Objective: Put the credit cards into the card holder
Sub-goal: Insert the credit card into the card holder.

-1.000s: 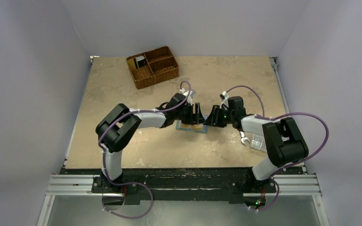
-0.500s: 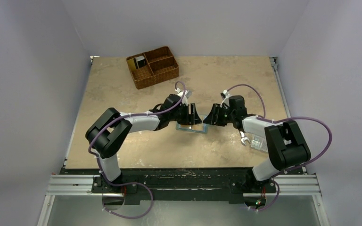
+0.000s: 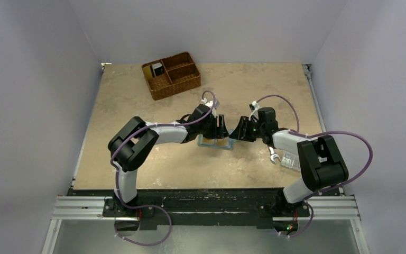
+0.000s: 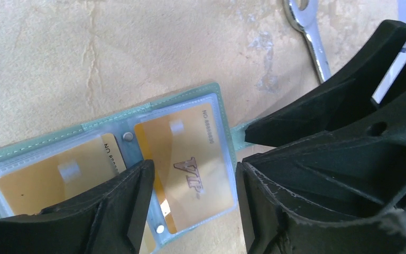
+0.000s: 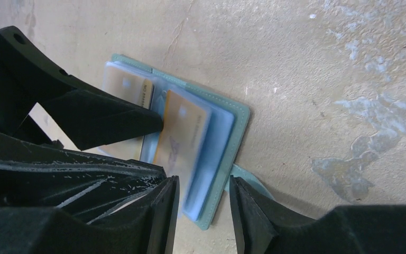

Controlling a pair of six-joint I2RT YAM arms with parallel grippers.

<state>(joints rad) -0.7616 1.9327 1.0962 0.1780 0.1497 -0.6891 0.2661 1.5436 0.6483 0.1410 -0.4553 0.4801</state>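
The teal card holder (image 3: 215, 143) lies open on the table between my two grippers. Its clear sleeves hold yellowish credit cards; one marked VIP (image 4: 193, 159) shows in the left wrist view. My left gripper (image 4: 193, 177) is open, with its fingers standing either side of that sleeve, low over the holder (image 4: 42, 145). My right gripper (image 5: 203, 185) is open, with its fingers either side of the holder's right edge (image 5: 235, 143), where the loose sleeves and a card (image 5: 182, 129) stand up, blurred. In the top view the left gripper (image 3: 220, 128) and the right gripper (image 3: 239, 130) nearly meet.
A brown wicker basket (image 3: 171, 74) stands at the back left with card-like items (image 3: 156, 69) in its left compartment. A silver wrench (image 3: 273, 155) and a clear plastic box (image 3: 291, 160) lie by the right arm. The wrench also shows in the left wrist view (image 4: 309, 32).
The left arm shifted slightly to the left half a second ago and has shifted back, still over the card holder. The right gripper has stayed at the holder's right edge.
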